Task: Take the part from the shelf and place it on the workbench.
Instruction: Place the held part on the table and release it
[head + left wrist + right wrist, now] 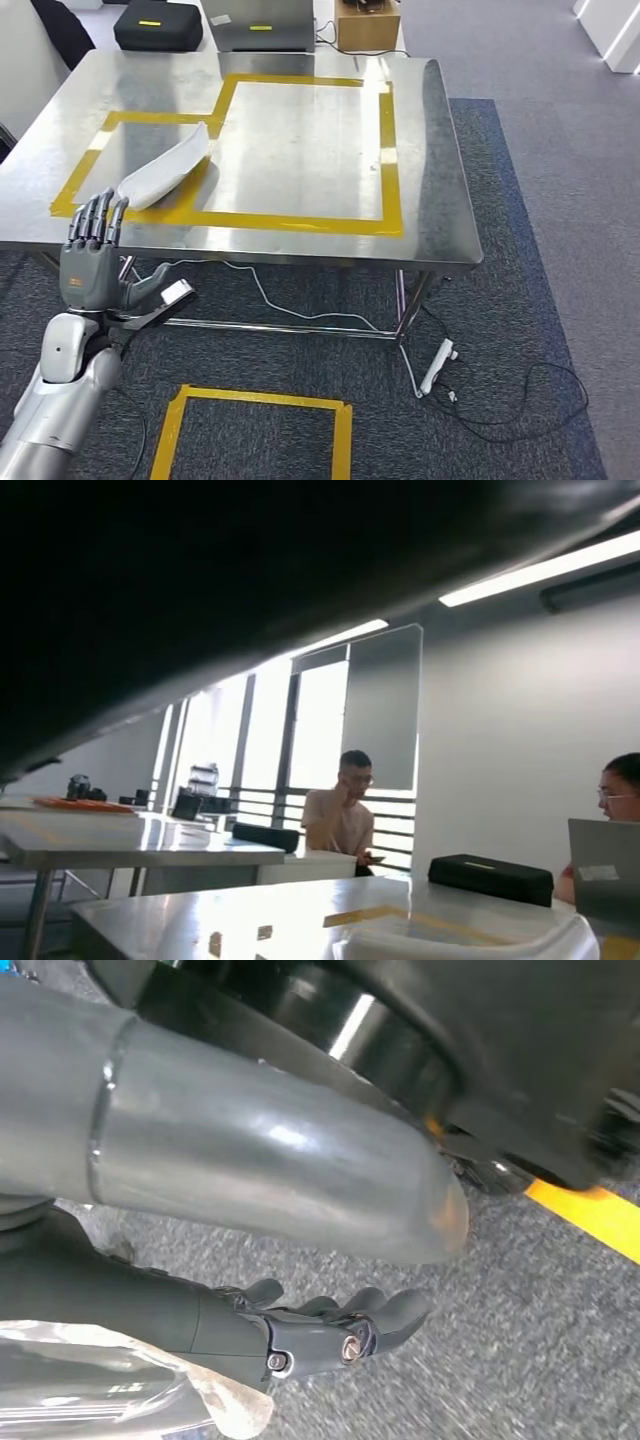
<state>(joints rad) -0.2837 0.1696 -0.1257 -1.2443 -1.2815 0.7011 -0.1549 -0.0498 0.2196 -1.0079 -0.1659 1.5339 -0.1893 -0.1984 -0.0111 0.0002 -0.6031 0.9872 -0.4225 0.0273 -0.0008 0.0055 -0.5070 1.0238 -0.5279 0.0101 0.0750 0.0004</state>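
Note:
The white, long curved part lies on the steel workbench, across the left side of the yellow tape outline; its pale edge also shows low in the left wrist view. My left hand is raised just in front of the bench's near edge, below the part, fingers straight up and thumb spread, holding nothing. My right hand hangs over the grey carpet with its dark fingers loosely extended and nothing in them.
A black case, a laptop and a cardboard box stand at the bench's far edge. A power strip and cables lie under the bench. A yellow tape square marks the carpet. Two people sit beyond the bench.

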